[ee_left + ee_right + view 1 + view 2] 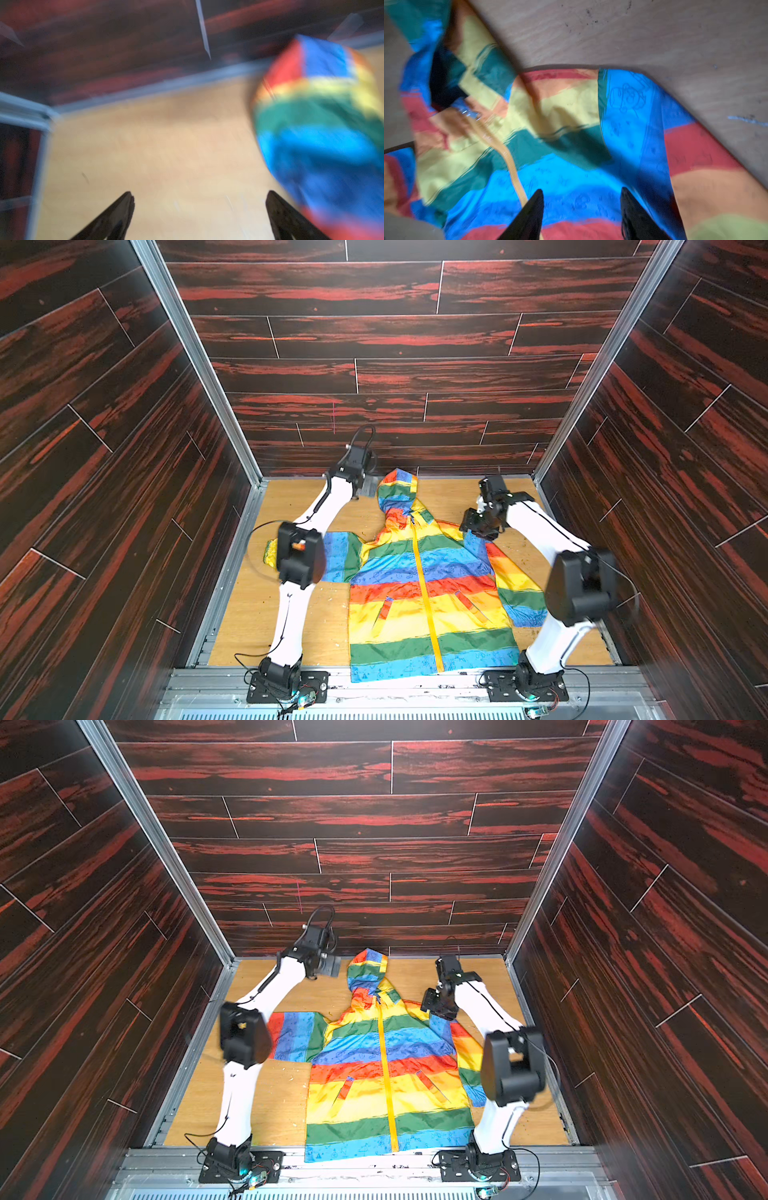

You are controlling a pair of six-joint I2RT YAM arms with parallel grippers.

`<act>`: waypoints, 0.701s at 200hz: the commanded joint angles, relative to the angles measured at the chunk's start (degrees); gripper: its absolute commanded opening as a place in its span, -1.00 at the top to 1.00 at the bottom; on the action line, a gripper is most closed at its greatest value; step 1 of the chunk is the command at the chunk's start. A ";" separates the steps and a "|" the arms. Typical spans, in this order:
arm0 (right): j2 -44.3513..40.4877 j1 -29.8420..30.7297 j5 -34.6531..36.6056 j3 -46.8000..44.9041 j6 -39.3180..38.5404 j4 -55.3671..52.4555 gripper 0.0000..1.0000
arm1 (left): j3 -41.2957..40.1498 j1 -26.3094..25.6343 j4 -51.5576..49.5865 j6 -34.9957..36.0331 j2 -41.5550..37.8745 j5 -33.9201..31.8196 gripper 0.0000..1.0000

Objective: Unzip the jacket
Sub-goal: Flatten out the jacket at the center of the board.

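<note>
The shiny rainbow-striped hooded jacket [386,572] lies under my parted, empty right gripper [581,189], its hood beside my gaping left gripper [200,192].

No text, label, brand, number or sign can be read in any of the views. The nearest thing to writing is on the jacket [560,145]. Its blue stripes carry faint dark line doodles, clearest right of centre in the right wrist view. They look like small drawings rather than letters or digits, and blur hides their detail.
</note>
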 commanded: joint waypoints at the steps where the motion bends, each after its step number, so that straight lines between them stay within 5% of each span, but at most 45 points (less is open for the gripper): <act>1: 8.12 0.37 3.34 6.31 -3.36 -1.99 -0.22 | -17.13 -0.91 7.01 -9.17 -11.72 -1.75 -1.00; 38: 19.37 0.77 8.63 17.62 -8.82 -5.23 -0.40 | -28.42 -0.51 -1.46 -17.37 -16.60 -17.43 -1.00; 93: 30.24 0.80 6.01 30.33 -15.42 -9.23 -0.45 | -28.05 1.31 -2.98 -19.46 -10.75 -11.04 -1.00; 140: 32.61 0.89 4.63 30.54 -15.89 -10.59 -0.42 | -26.59 2.21 -5.23 -20.85 -5.80 -7.11 -1.00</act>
